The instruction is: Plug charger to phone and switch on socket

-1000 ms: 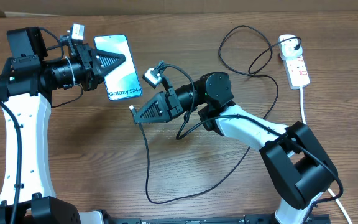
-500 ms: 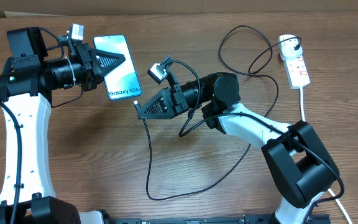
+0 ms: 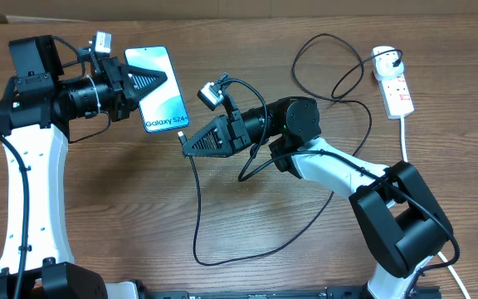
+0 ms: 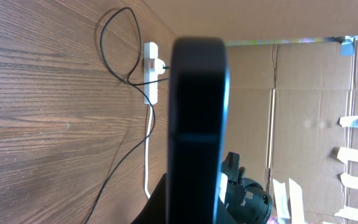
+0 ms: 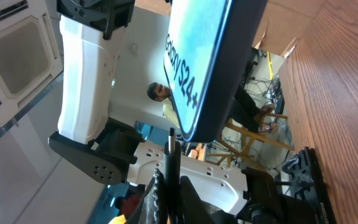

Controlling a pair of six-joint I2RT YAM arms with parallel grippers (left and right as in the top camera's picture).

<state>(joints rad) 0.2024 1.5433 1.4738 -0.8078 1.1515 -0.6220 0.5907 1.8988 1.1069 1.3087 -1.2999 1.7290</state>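
Observation:
The phone, blue-teal screen up with "Galaxy" text, is held off the table with my left gripper shut on its left side. In the left wrist view the phone shows edge-on as a dark bar. My right gripper is shut on the charger's black connector tip, which sits just below the phone's lower edge. In the right wrist view the tip points up at the phone; I cannot tell whether they touch. The charger cable loops back to the white plug adapter in the socket.
The socket's thick white cord runs down the right side of the wooden table. Black cable loops lie at the back right. Cardboard walls stand beyond the table.
My right gripper has carried the connector tip up and slightly right, closer to the phone's lower edge, then stayed still. The left gripper and phone have not moved.

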